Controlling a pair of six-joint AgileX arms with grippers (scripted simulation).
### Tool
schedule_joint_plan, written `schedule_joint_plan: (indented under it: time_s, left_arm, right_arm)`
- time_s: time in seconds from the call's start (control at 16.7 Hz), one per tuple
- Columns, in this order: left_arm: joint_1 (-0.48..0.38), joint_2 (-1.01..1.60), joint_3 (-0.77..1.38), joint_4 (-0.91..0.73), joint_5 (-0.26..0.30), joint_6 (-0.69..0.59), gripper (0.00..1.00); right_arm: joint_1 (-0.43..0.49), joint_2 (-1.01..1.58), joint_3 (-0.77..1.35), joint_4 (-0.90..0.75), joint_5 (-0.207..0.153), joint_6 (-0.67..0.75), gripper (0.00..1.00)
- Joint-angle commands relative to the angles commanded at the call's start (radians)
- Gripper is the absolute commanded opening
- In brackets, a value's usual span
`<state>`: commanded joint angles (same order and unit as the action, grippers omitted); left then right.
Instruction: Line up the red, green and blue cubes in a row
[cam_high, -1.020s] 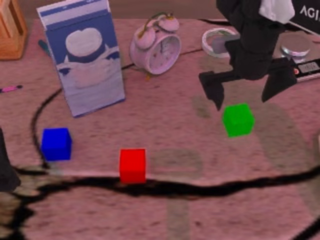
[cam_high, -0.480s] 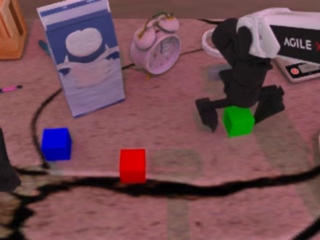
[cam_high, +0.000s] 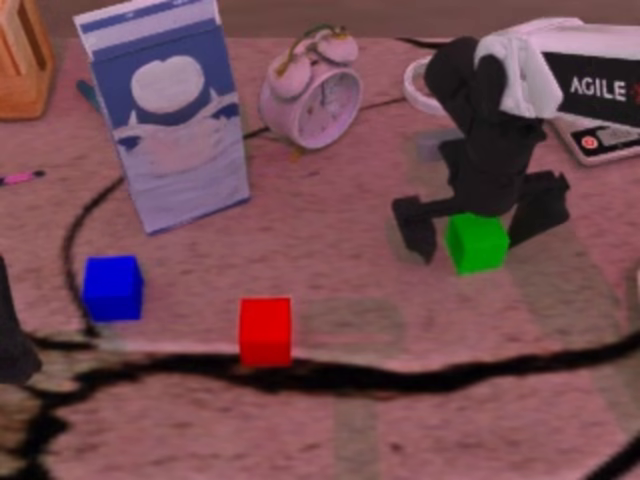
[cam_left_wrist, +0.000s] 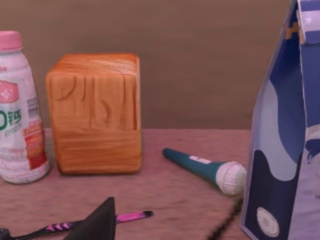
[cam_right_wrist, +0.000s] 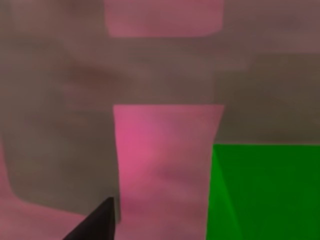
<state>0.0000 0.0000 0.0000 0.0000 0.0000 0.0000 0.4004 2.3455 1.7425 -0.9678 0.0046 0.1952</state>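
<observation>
Our right gripper (cam_high: 479, 222), jaws spread, straddles the green cube (cam_high: 476, 243); closing on it comes next.

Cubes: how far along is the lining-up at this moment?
No row yet. The red cube and blue cube sit apart near the table's front left, untouched. In hand: the right hand is open, straddling the green cube, not closed. Left: grasp it and carry it beside the others. The left arm is parked.
</observation>
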Motion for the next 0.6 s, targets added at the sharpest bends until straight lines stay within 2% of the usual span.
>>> schedule_joint_plan:
  time_s: [0.6]
  left_arm:
    - [0.0, 0.0, 0.0, 0.0, 0.0, 0.0, 1.0]
  right_arm:
    - [0.0, 0.0, 0.0, 0.0, 0.0, 0.0, 0.02]
